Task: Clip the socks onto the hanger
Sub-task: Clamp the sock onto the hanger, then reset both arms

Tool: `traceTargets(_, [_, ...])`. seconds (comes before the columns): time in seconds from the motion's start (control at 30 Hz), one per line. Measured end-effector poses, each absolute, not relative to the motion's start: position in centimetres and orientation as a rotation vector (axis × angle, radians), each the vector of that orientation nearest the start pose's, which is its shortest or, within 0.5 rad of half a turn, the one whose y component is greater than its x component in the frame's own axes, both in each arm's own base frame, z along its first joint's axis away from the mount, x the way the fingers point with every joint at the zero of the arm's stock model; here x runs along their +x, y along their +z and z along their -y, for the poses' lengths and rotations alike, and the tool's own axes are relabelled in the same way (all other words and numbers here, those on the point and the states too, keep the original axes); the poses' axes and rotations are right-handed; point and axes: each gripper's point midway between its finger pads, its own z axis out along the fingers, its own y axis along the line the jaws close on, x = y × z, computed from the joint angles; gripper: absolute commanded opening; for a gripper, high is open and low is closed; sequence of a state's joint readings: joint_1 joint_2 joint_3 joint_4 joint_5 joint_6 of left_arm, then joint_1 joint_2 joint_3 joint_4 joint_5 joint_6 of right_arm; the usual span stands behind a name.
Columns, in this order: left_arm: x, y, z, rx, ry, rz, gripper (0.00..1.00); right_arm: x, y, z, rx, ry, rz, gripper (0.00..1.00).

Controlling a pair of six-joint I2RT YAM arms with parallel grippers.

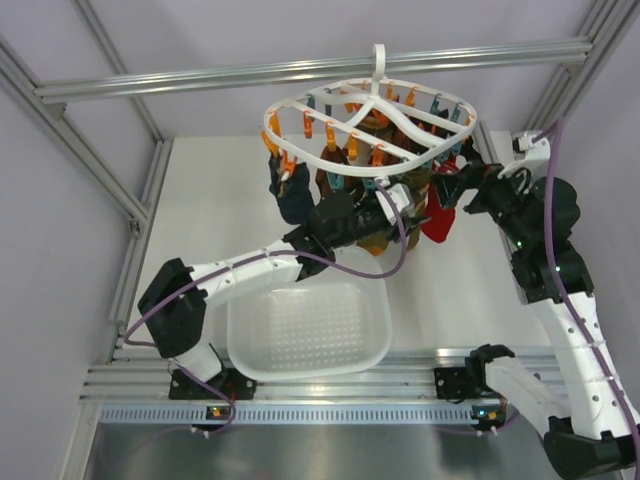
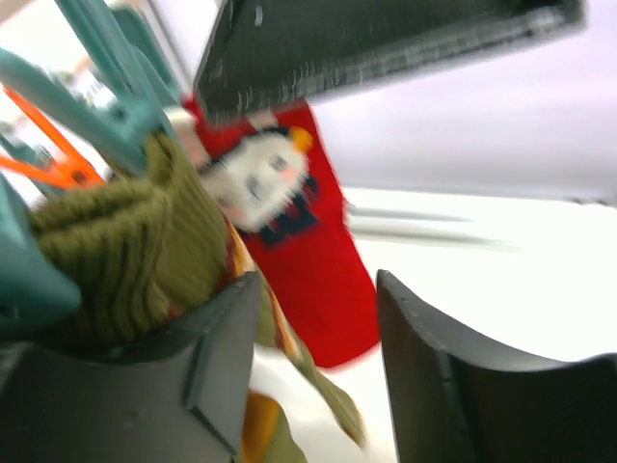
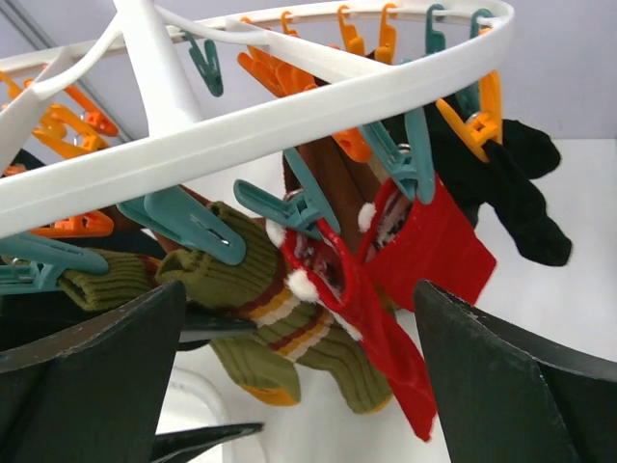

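Hanger (image 3: pixel 318 101): white moulded plastic, an oval ring with cross spokes and one hook on top, hooked over an aluminium rail (image 1: pixel 300 72). Clips (image 3: pixel 183 224) dangle from the ring, glossy hard plastic in teal and orange; they overlap too much for a sure count. Red socks (image 3: pixel 439 246): two, smooth bright knit with fluffy white bobbles near the cuff. Both hang from the hanger side by side, each cuff pinched in a teal clip. In the left wrist view one of them shows a fuzzy white figure patch with an orange spot and dark blue marks beneath, too blurred to read. Green socks (image 3: pixel 289 333): thick ribbed olive knit with brown and cream bands and an orange toe. Two cuffs seen, clipped just beside the red ones. Dark socks (image 3: pixel 525 198): near-black, soft, under an orange clip on the ring. Left gripper (image 2: pixel 316 318): matte black fingers (image 2: pixel 463 386) stand apart with nothing gripped; an olive cuff lies against one of them, and a red sock shows beyond the gap. Right gripper (image 3: pixel 299 318): two black wedge fingers spread wide, holding nothing, with the red socks framed between them but apart from them. Basket (image 1: pixel 300 330): one, white, a rounded rectangle with a perforated floor, on the white table (image 1: pixel 220 210) under the left arm.
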State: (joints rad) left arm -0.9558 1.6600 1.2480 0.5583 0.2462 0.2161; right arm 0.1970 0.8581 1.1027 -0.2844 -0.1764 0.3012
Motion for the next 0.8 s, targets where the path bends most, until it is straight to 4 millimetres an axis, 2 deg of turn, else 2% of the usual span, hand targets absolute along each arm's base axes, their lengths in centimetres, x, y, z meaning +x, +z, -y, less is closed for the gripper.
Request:
traceTargets(0.13, [25.8, 32.3, 45.0, 1.039, -0.835, -1.178, 0.75, 28.9, 38.2, -9.1, -0.059, 0.476, -1.634, 1.0])
traceTargets(0.27, [22.8, 33.3, 43.3, 1.082, -0.888, -1.224, 0.9, 27.6, 38.3, -8.2, -0.081, 0.438, -1.63, 1.0])
traceTargets(0.37, [21.0, 33.7, 41.7, 1.112, -0.903, -1.268, 0.96, 26.7, 38.3, -7.7, -0.101, 0.415, -1.621, 1.0])
traceTargets(0.63, [18.2, 31.8, 36.4, 1.183, -0.86, -1.451, 0.98, 24.7, 35.4, -7.6, -0.156, 0.408, -1.668, 1.0])
traceTargets(0.73, [18.1, 31.7, 34.1, 1.154, -0.824, -1.521, 0.98, 24.5, 34.7, -7.8, -0.181, 0.411, -1.695, 1.0])
traceTargets(0.8, [19.1, 31.7, 31.9, 1.1, -0.792, -1.563, 0.98, 24.3, 33.9, -7.9, -0.199, 0.411, -1.719, 1.0])
